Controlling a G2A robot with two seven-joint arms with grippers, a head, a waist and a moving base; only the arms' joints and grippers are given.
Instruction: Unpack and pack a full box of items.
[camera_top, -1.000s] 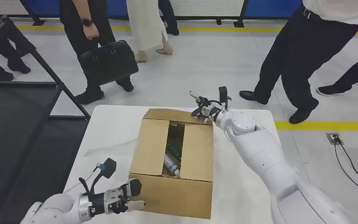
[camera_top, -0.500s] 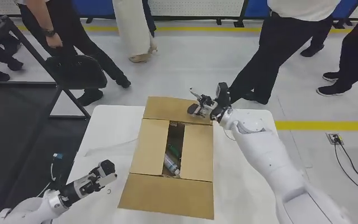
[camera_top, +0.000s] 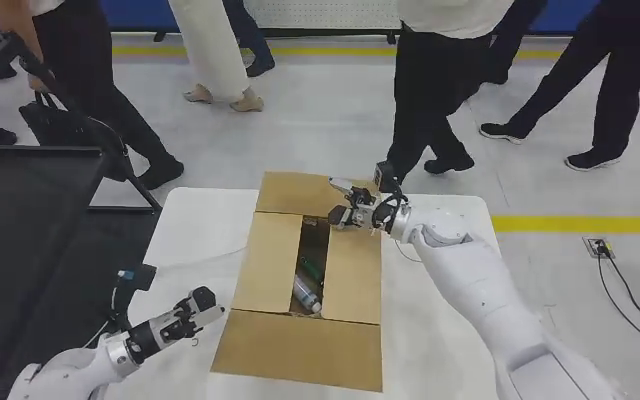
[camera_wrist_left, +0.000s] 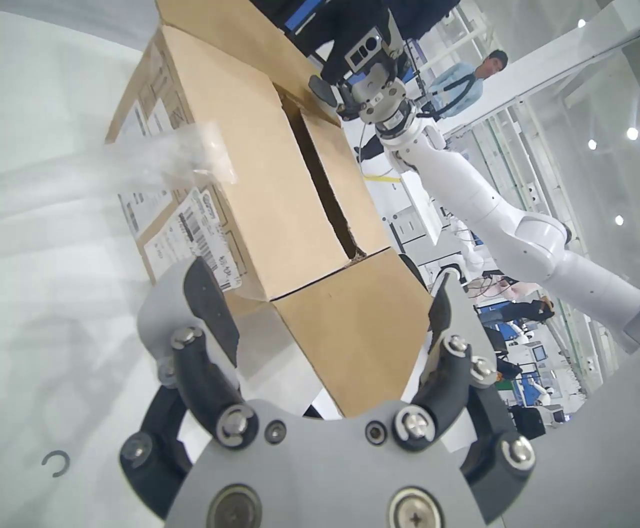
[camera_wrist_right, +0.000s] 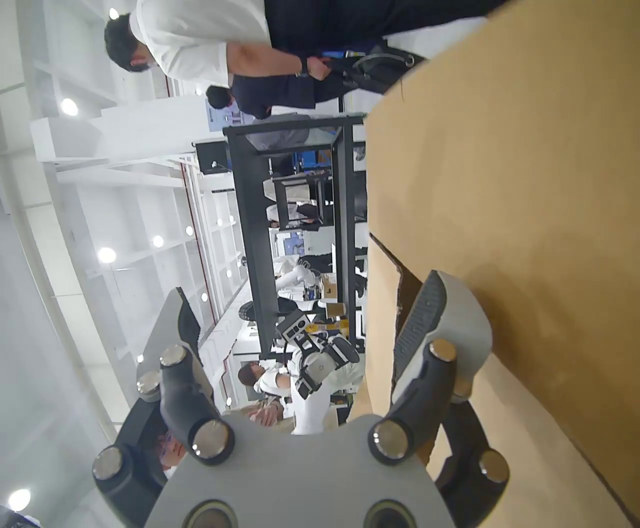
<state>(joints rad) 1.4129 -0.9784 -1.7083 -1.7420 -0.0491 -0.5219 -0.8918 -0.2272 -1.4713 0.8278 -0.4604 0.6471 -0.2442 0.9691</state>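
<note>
At mid-table: the box sits upright, opening upward. Its long axis runs from left to right across the table. The two short flaps lie almost shut, leaving a narrow slot across that axis. A bottle and other items show through the slot. The long flaps are folded outward, one along each long side.

Right gripper: over the far end of the box, jaws spread, nothing held. In the right wrist view one finger lies close against the cardboard – whether it touches, I cannot tell.

Left gripper: low over the table, near the box's near left corner but apart from it, jaws spread and empty. A scrap of clear film hangs off the box's side wall.

Handling, as a judgement:
- The cardboard is stiff across its panels but hinges freely at the creases, so the flaps should be light to lift.
- The box is probably heavy when full, so work the flaps and leave the body where it sits.
- The best hold looks like the free edge of a short flap at the slot – a thin pinch, swung outward about its crease.
- The bottle looks smooth and may slip, so grip it across its body.
</note>
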